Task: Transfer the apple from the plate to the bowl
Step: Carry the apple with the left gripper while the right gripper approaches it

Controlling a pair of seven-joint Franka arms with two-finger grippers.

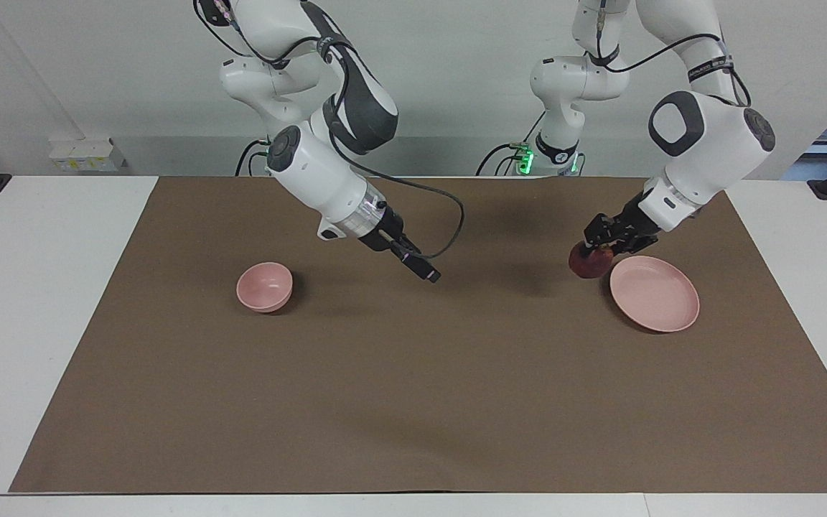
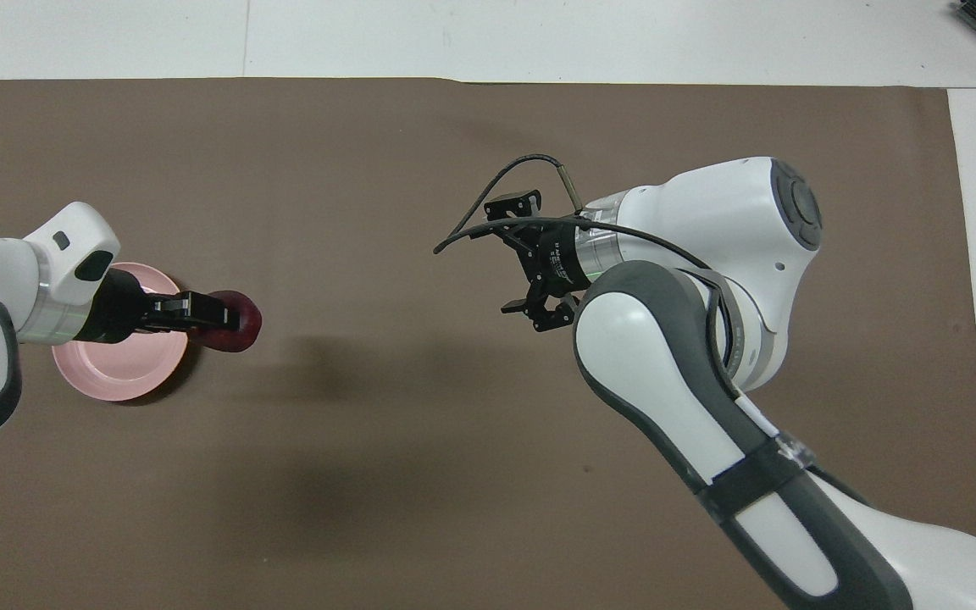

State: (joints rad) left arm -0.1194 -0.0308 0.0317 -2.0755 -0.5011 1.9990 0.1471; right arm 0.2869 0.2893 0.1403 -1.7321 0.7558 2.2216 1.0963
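The dark red apple (image 1: pixel 588 264) hangs in my left gripper (image 1: pixel 595 250), which is shut on it from above. The apple is in the air over the brown mat, just off the rim of the pale pink plate (image 1: pixel 661 298), toward the middle of the table. In the overhead view the left gripper (image 2: pixel 219 316) holds the apple (image 2: pixel 244 328) beside the plate (image 2: pixel 115 368). The small pink bowl (image 1: pixel 264 286) stands at the right arm's end of the table. My right gripper (image 1: pixel 428 274) hangs over the mat between bowl and apple. My right arm (image 2: pixel 691 254) hides the bowl in the overhead view.
A brown mat (image 1: pixel 413 402) covers most of the white table (image 1: pixel 33 301). A cable (image 1: pixel 449 222) loops off the right wrist. Nothing else lies on the mat between the bowl and the plate.
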